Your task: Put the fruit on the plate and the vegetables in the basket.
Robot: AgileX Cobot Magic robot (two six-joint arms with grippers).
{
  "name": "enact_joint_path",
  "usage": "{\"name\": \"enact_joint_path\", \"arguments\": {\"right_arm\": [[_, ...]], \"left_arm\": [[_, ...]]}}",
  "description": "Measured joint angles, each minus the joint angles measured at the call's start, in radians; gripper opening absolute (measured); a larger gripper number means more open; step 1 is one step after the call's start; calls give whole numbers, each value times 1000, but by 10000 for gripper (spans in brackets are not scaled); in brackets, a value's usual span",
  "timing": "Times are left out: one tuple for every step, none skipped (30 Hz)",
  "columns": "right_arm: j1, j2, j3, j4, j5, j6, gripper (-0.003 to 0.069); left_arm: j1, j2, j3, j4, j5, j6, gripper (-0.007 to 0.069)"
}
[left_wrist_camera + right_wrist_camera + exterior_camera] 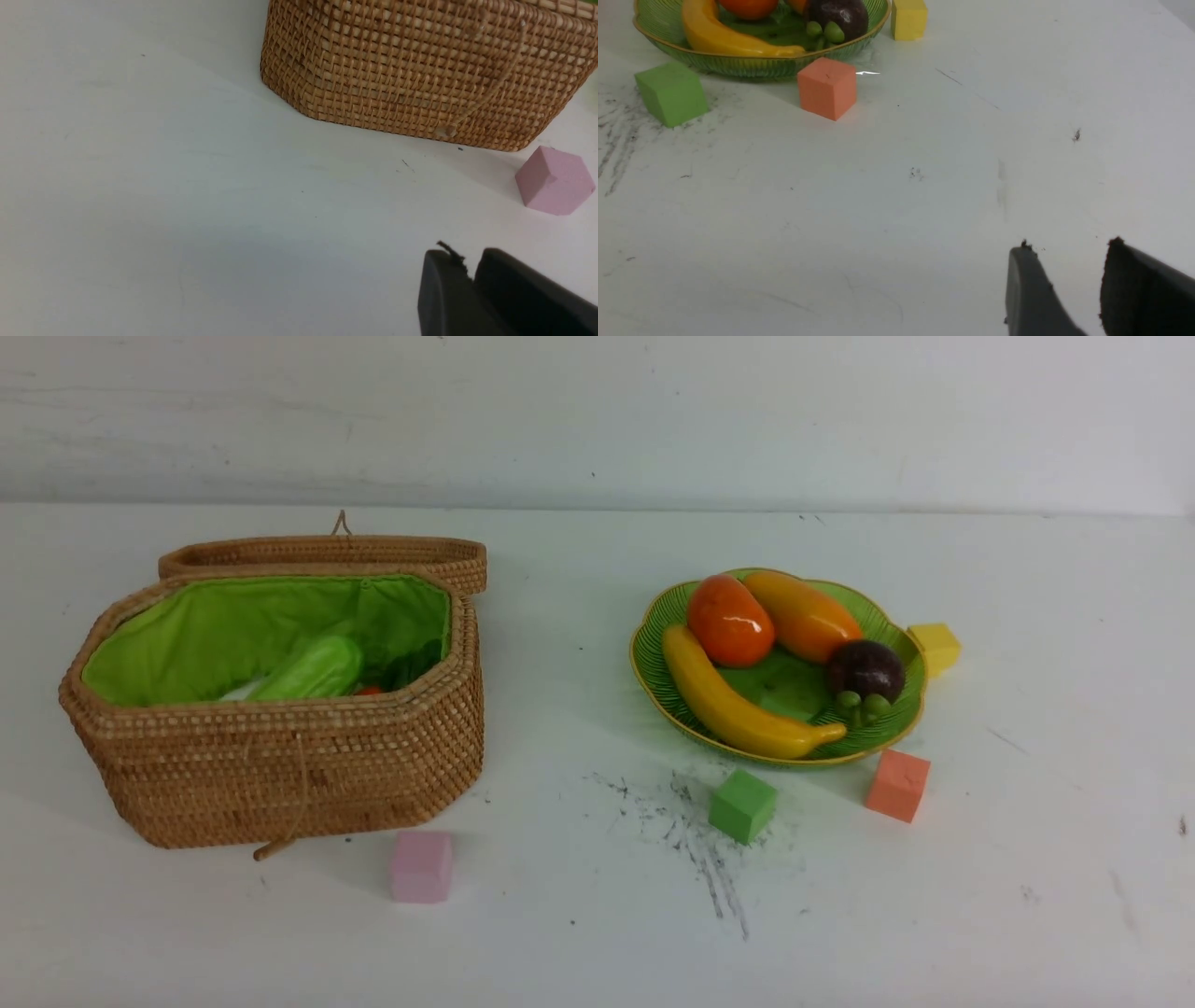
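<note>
tan woven wicker basket (280, 775) is sitting on the left of the white table (579, 915), hinged woven lid (327, 555) lying open behind it, bright green cloth lining (215, 635) showing. light green ridged gourd (313, 670) is lying inside; a sliver of white beside it and a small orange-red bit (369, 691) are peeking over the near rim, too hidden to name. dark leafy green is showing to the gourd's right.

shallow green ribbed glass plate with yellow rim (672, 695) is sitting on the right, well apart from the basket. it's carrying a yellow banana (733, 705) along the near side, a round orange persimmon (730, 621), an oblong orange-yellow mango (803, 613) just beside it, and a dark purple mangosteen (866, 670) with green lobes at the near right.

four foam cubes are lying loose on the table: pink cube (421, 866) near the basket's front corner, green cube (742, 805) and salmon-orange cube (898, 785) just in front of the plate, yellow cube (934, 647) at the plate's right edge.

neither arm is showing in the front view. left gripper (469, 275) is hanging low over bare table near the basket wall and pink cube, jaws nearly together with a thin slit, holding nothing. right gripper (1069, 261) is hovering over bare table near the salmon-orange cube, jaws clearly spread, nothing between them.
</note>
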Motion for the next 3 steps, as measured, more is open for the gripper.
{"name": "enact_joint_path", "arguments": {"right_arm": [[0, 0, 0, 0, 0, 0, 240], [0, 0, 0, 0, 0, 0, 240], [0, 0, 0, 0, 0, 0, 240]], "left_arm": [[0, 0, 0, 0, 0, 0, 92], [0, 0, 0, 0, 0, 0, 92], [0, 0, 0, 0, 0, 0, 92]]}}
